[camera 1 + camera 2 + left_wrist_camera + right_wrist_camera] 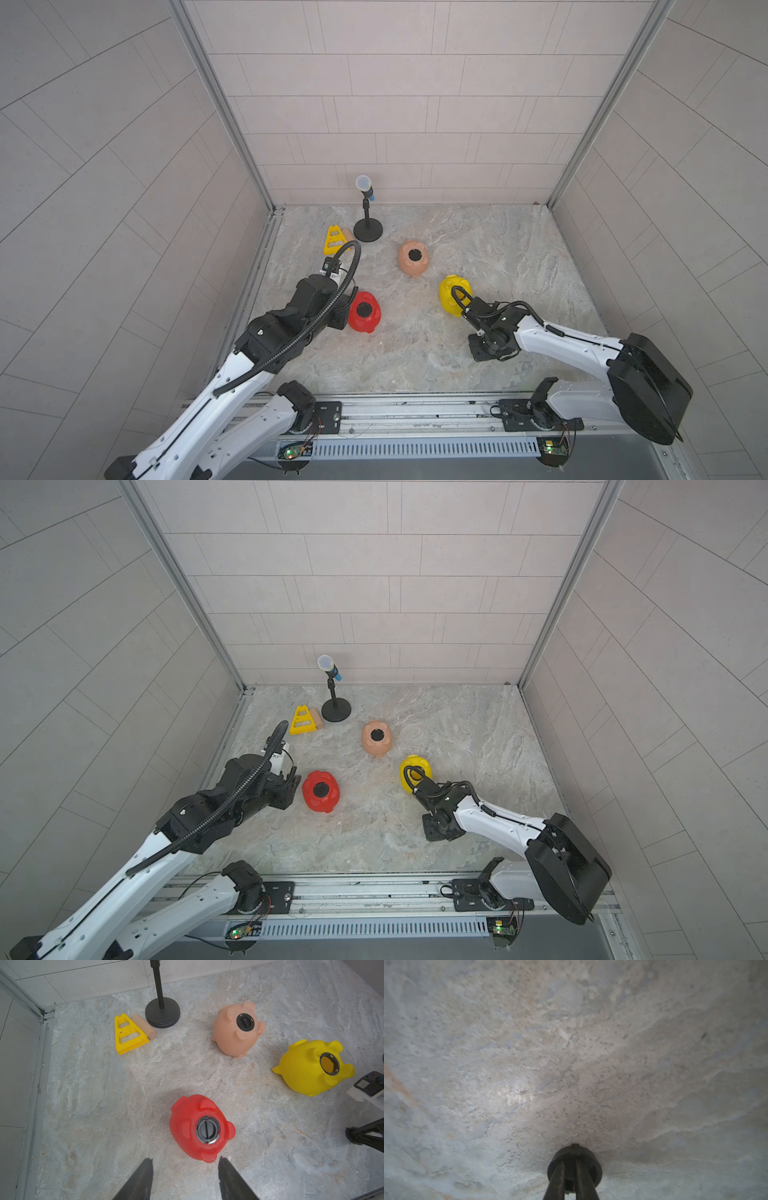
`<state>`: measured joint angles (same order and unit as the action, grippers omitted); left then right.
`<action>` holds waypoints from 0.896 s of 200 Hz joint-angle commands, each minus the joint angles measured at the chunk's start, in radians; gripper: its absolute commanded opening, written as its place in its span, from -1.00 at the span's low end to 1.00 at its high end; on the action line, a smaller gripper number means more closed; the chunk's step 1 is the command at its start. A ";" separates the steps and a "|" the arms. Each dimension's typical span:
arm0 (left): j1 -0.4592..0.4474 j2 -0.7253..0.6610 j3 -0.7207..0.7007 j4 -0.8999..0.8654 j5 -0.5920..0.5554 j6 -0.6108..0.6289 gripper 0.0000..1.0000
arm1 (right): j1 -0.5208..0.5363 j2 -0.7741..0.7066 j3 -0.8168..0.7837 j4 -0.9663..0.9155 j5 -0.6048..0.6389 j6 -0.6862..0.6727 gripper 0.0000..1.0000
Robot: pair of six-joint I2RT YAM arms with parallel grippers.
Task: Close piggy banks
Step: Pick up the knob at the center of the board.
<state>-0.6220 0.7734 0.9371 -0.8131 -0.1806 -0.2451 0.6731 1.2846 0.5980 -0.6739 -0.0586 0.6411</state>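
Closest in, the rail [415, 409] ran along the front edge of the table [519, 257], with both arms rising from it. At the left, the left gripper [185, 1160] hovered with its fingers apart and empty, just beside the red pig [199, 1128]. That pig lay belly up at the table's left front, a black plug [207, 1129] seated in its belly hole. Farther back at the left lay a yellow frame [332, 240] with a dowel [144, 1026] touching its side, and a mic stand [368, 228] stood just beside them. Near the middle lay the peach pig [413, 257], also belly up and plugged. To its right and nearer the front lay the yellow pig [453, 293], belly up, its hole [329, 1063] open. At the right, in front of the yellow pig, the right gripper [569, 1162] pointed down at the table, its fingers drawn close together and clamped on a loose plug [574, 1153]. Whether that plug touched the table could not be told.
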 commanded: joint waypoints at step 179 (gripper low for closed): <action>0.003 -0.005 -0.009 0.010 -0.002 0.007 0.11 | -0.003 -0.132 0.063 -0.135 0.063 0.013 -1.00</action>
<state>-0.6220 0.7731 0.9367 -0.8131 -0.1806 -0.2451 0.6731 1.1851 0.6048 -0.7345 -0.0208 0.6556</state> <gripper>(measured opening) 0.556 0.047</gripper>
